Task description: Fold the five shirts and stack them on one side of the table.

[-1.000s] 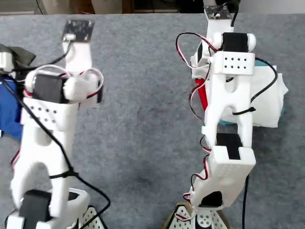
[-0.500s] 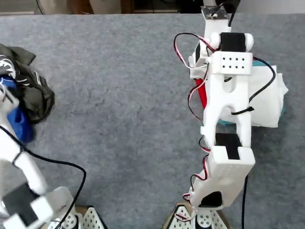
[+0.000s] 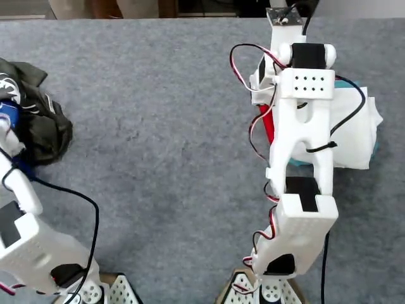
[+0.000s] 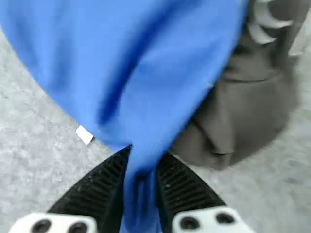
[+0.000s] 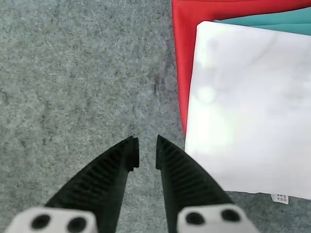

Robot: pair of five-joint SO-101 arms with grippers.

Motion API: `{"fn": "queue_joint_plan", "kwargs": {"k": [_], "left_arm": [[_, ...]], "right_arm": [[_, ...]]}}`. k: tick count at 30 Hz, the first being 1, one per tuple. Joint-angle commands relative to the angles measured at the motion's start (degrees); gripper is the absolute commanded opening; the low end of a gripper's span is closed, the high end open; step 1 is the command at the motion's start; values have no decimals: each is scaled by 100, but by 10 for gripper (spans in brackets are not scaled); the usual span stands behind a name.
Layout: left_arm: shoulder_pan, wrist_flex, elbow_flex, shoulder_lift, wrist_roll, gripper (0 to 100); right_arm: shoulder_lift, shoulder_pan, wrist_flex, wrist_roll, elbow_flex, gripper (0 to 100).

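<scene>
My left gripper (image 4: 142,167) is shut on a fold of the blue shirt (image 4: 131,63), which fills the space between its fingers. A crumpled dark olive shirt (image 4: 243,111) lies against the blue one. In the high view both lie at the table's left edge, the blue shirt (image 3: 7,114) partly hidden by the left arm (image 3: 25,221) and the dark shirt (image 3: 38,123) beside it. My right gripper (image 5: 146,145) is slightly open and empty, well above the carpet beside a folded stack: white shirt (image 5: 248,111) on top, teal shirt (image 5: 272,24) and red shirt (image 5: 187,48) beneath.
The grey carpeted table (image 3: 164,126) stretches between the two piles. The right arm (image 3: 304,139) stands over the folded stack (image 3: 357,133) at the right side. A small white tag (image 4: 84,134) pokes out at the blue shirt's edge.
The left arm has swung from the table's middle left out to the left edge and come down on the blue shirt. The right arm has stayed still.
</scene>
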Motion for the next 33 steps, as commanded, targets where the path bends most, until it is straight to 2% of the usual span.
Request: {"fn": "queue_joint_plan", "kwargs": {"k": [1, 5, 8, 10, 13, 17, 19, 20, 23, 26, 28, 31, 33], "left_arm": [[264, 1002, -1196, -479, -35, 19], [791, 1969, -2013, -1446, -35, 19], [1574, 2435, -2338, -2378, -18, 19], [2365, 2752, -2338, -3002, 9, 19], [4009, 3156, -2110, -3916, 413, 19], [6215, 3121, -1451, -4646, 870, 19], [6875, 3007, -791, -4655, 809, 20], [6980, 2954, -431, -4655, 668, 23], [6989, 2734, 571, -4699, 484, 113], [6444, 2927, 721, -4725, 1231, 256], [5644, 3103, 369, -4699, 1635, 278], [3912, 3024, 0, -4655, 1591, 282], [2875, 2655, 123, -4655, 1451, 282]], "right_arm": [[-48, -75, 105, -44, -251, 73], [-48, -75, 105, -53, -251, 73], [-40, -84, 97, -53, -251, 73], [-40, -84, 97, -53, -251, 73], [-40, -66, 97, -26, -251, 73], [-66, -66, 97, -26, -251, 73], [-66, -66, 97, -26, -251, 73], [-66, -66, 97, -26, -251, 75], [-57, -75, 97, -26, -251, 76], [-31, -119, 88, -18, -251, 77], [-31, -224, 88, -18, -277, 77], [-31, -576, 88, -18, -268, 77], [-31, -998, 88, -62, -251, 78]]}}
